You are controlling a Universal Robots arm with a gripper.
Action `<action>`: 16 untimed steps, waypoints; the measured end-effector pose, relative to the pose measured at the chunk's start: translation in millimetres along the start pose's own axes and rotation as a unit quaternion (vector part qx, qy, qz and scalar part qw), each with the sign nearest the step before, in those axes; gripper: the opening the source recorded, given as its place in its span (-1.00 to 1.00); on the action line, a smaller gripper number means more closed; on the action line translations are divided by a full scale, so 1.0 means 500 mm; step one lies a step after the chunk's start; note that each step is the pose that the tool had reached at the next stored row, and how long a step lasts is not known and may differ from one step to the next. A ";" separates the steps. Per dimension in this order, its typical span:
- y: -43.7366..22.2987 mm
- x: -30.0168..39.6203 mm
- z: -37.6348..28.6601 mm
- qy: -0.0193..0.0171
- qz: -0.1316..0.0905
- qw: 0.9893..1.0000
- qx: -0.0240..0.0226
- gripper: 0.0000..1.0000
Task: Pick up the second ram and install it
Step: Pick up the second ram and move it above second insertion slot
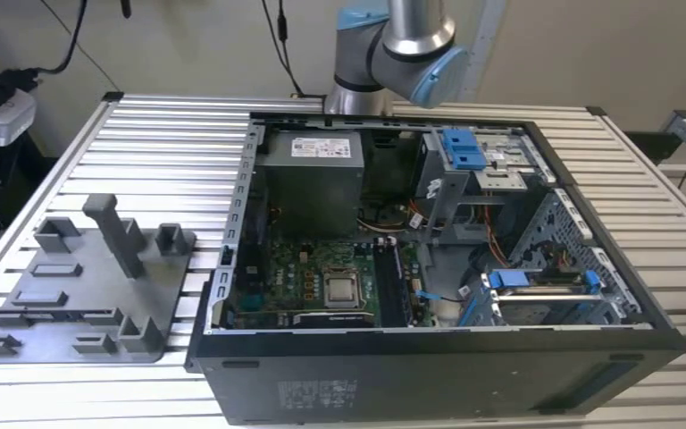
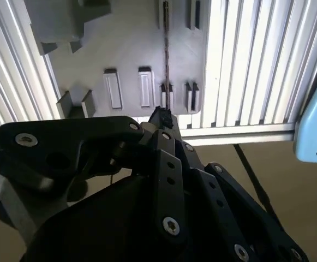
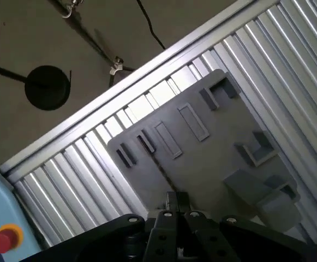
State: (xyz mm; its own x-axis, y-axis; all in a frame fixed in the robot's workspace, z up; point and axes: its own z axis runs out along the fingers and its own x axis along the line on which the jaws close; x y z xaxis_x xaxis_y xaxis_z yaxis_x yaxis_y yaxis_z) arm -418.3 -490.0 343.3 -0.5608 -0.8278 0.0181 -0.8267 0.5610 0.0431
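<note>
Closest to both wrist cameras is the gripper (image 3: 177,203), its two black fingers pressed together with nothing between them. In the second wrist view its tip (image 2: 161,117) hangs well above the grey tray (image 2: 131,49).

Below it, the memory stick (image 2: 166,54) shows as a thin dark line. It stands on edge in the tray, held between small pairs of upright blocks (image 2: 166,94). In the first wrist view the same line (image 3: 159,168) runs out from just ahead of the fingertips. The stick has not yet been lifted, so the step in hand looks like the approach for the pickup.

To my eye that grasp calls for the fingers to be spread and squared to the stick's flat faces, centred along its length, and brought straight down so the blocks are not knocked.

Further off, the exterior view shows the tray (image 1: 81,295) lying on the slatted metal table (image 1: 176,161). Beside it, toward the exterior view's right, is the open computer case (image 1: 439,375) with its green board (image 1: 307,281) inside, where the stick is to go
</note>
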 end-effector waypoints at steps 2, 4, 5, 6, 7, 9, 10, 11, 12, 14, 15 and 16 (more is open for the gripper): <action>0.000 0.000 0.000 0.001 -0.018 1.000 0.000 -0.79; 0.000 0.000 0.000 0.002 -0.036 0.999 0.001 -0.79; 0.000 0.000 0.000 0.002 -0.044 0.999 0.001 -0.79; 0.000 0.000 0.000 0.002 -0.054 0.999 0.001 -0.79; 0.000 0.000 0.000 0.003 -0.063 0.998 0.001 -0.79; 0.000 0.000 0.000 0.003 -0.080 0.997 0.001 -0.79; 0.000 0.000 0.000 0.004 -0.089 0.996 0.002 -0.79; 0.000 0.000 0.000 0.004 -0.097 0.995 0.002 -0.79; 0.000 0.000 0.000 0.005 -0.106 0.994 0.002 -0.79; 0.000 0.000 0.000 0.005 -0.123 0.992 0.002 -0.79; 0.000 0.000 0.000 0.006 -0.131 0.991 0.002 -0.79; 0.000 0.000 0.000 0.006 -0.140 0.990 0.003 -0.79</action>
State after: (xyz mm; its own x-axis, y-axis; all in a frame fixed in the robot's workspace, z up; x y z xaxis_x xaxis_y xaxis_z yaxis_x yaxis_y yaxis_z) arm -418.3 -490.0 343.2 -0.3097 -0.9507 0.0182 -0.9497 0.3102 0.0430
